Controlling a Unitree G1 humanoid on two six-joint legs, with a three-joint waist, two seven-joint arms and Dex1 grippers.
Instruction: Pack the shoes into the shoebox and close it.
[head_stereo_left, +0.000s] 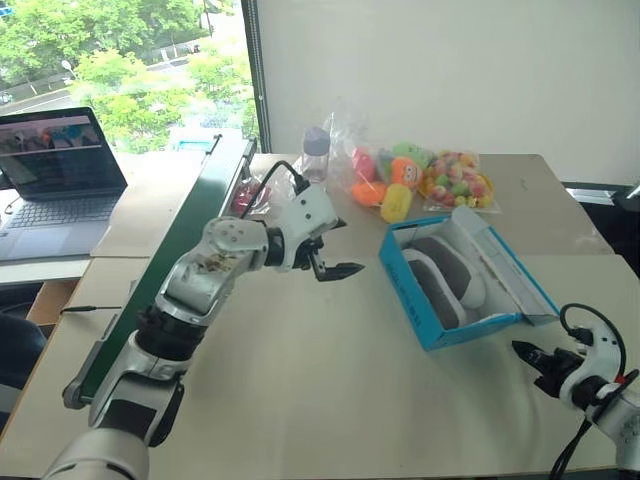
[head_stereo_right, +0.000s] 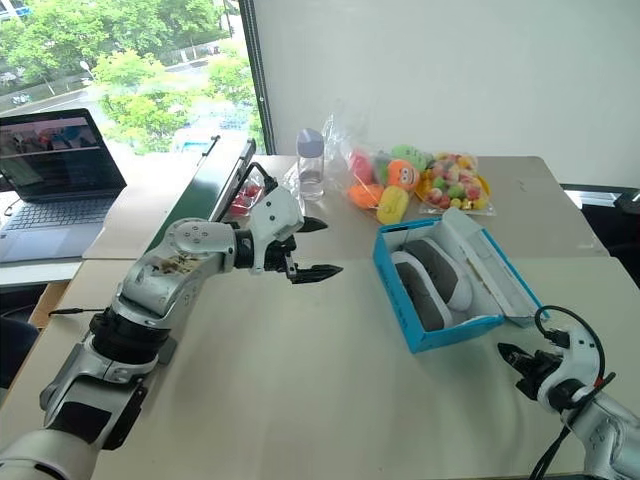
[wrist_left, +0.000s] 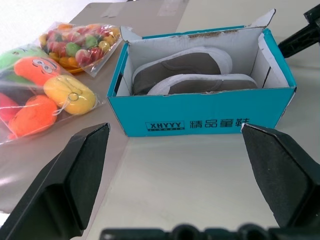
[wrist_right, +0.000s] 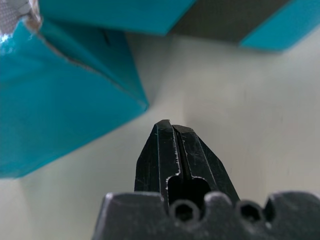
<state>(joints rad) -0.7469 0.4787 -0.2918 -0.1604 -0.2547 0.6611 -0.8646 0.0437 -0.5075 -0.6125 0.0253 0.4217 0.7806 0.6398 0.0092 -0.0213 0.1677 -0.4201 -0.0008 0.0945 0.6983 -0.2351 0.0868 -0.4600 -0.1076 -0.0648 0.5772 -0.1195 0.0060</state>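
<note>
The blue shoebox (head_stereo_left: 446, 334) stands open on the table at the right, its lid (head_stereo_left: 498, 264) folded back on the far side from my left arm. Both grey shoes (head_stereo_left: 442, 272) with white soles lie side by side inside it; the left wrist view looks into the box at the shoes (wrist_left: 186, 67). My left gripper (head_stereo_left: 348, 247) hovers open and empty above the table, left of the box and pointing at it. My right gripper (head_stereo_left: 522, 351) is shut on nothing, low over the table by the box's near right corner, with a blue box corner (wrist_right: 75, 95) just ahead of its tips.
A bag of plush toys (head_stereo_left: 392, 178) and a bag of colourful sweets (head_stereo_left: 457, 181) lie behind the box, beside a clear bottle (head_stereo_left: 316, 152). A dark-green conveyor belt (head_stereo_left: 185, 235) runs along the left. A laptop (head_stereo_left: 55, 170) sits on a far-left desk.
</note>
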